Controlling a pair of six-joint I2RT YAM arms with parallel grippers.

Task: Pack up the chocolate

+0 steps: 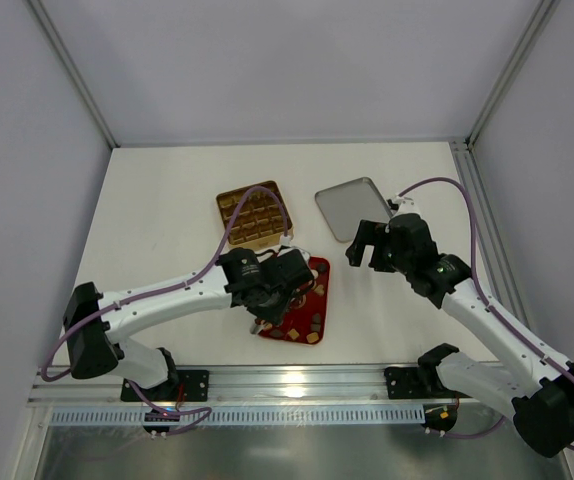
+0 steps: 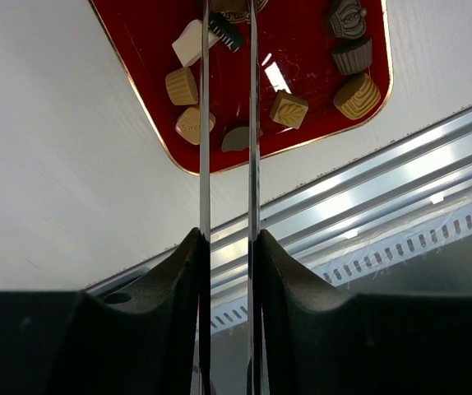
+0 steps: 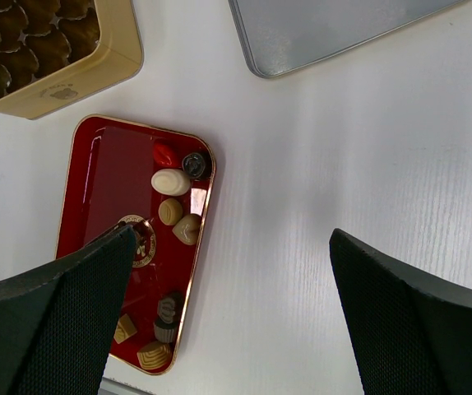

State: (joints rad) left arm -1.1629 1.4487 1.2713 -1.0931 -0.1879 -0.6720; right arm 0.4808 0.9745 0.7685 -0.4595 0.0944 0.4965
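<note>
Several chocolates (image 3: 171, 182), dark, tan and cream, lie on the red tray (image 3: 108, 169); they also show in the left wrist view (image 2: 356, 95). My left gripper (image 1: 263, 322) hangs over the tray's near end (image 2: 302, 49). Its thin metal blades (image 2: 204, 99) stand a narrow gap apart, with a brown chocolate piece (image 2: 229, 5) spanning the gap at the frame's top edge, where the tips run out of view. My right gripper (image 3: 232, 239) is wide open and empty over bare table right of the tray, also in the top view (image 1: 367, 246). The gold grid box (image 1: 250, 215) stands behind the tray.
A silver lid (image 1: 352, 208) lies flat right of the gold box and shows in the right wrist view (image 3: 326, 29). The aluminium rail (image 1: 287, 380) runs along the table's near edge. White walls with metal posts enclose the table.
</note>
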